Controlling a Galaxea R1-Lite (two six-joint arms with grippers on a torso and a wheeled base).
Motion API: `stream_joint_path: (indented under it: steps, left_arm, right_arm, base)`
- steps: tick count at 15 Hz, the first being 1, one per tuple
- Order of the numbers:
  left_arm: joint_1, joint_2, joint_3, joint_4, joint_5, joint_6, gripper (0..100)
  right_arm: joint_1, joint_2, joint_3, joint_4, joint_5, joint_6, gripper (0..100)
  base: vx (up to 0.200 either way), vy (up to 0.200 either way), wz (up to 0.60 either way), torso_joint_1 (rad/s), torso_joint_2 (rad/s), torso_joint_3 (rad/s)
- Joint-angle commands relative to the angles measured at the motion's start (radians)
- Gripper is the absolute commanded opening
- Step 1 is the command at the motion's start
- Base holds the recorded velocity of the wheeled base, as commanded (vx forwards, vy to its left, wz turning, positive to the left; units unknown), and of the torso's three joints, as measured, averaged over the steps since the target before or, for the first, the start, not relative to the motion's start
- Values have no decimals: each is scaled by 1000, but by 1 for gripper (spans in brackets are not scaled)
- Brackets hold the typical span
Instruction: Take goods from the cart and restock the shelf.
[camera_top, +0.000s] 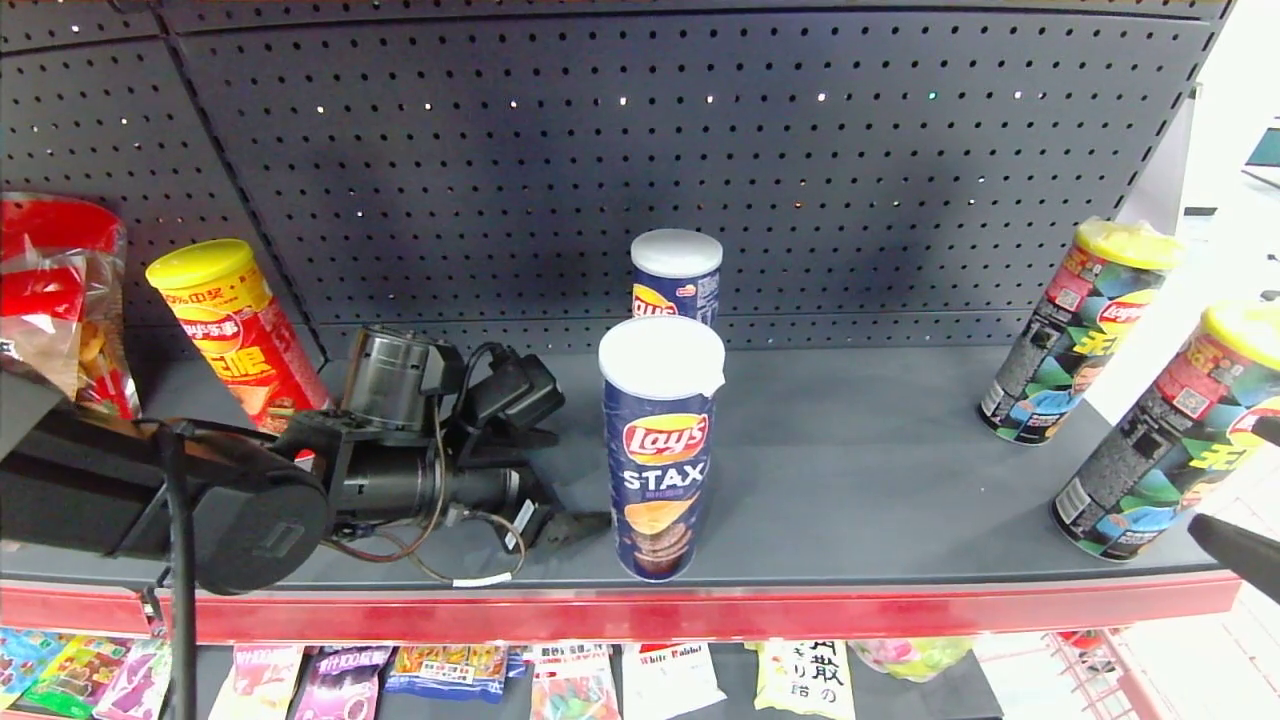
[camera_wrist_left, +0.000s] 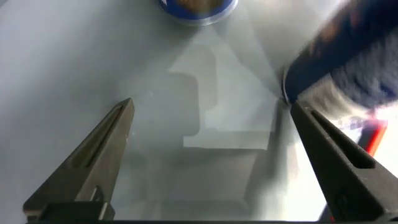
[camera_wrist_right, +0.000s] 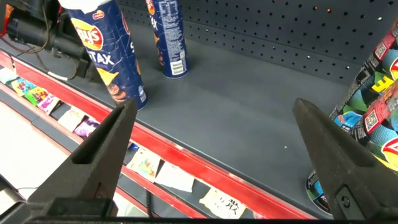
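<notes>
Wide gap right of centre; left side crowded.
The shelf (camera_top: 850, 470) is bare from the near blue can (camera_top: 658, 450) and the far blue can (camera_top: 676, 275), standing in line at centre, across to two patterned cans (camera_top: 1085, 330) at the right. On the left, the left end effector (camera_wrist_left: 211, 104), fingers spread, lies just beside the near blue can, blocking the way to the red can (camera_top: 235, 330) farther back.

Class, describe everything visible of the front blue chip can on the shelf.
The front blue chip can is a tall dark-blue tube with a white lid, a red-and-yellow logo and pictured chips. It stands upright near the grey shelf's front edge, before a second blue can. The open left gripper's finger lies beside its base; contact is unclear.
</notes>
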Motion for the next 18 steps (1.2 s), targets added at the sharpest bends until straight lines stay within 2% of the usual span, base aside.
stream_joint_path:
  steps: [1,4,6,18]
  left_arm:
    - [8,-20,10,-1,-19,5,100]
    - [12,-17,5,-1,-34,40,100]
    - [9,-17,-5,-1,-62,40,100]
    - [9,11,-44,-1,-62,39,100]
  right_arm:
    - [0,5,0,-1,2,-1,100]
    - [0,10,-2,-1,3,-1,100]
    - [0,13,-2,-2,5,-1,100]
    - [0,21,0,-2,5,1,100]
  base:
    - [0,0,0,0,0,0]
    - [0,0,0,0,0,0]
    - [0,0,0,0,0,0]
    - [0,0,0,0,0,0]
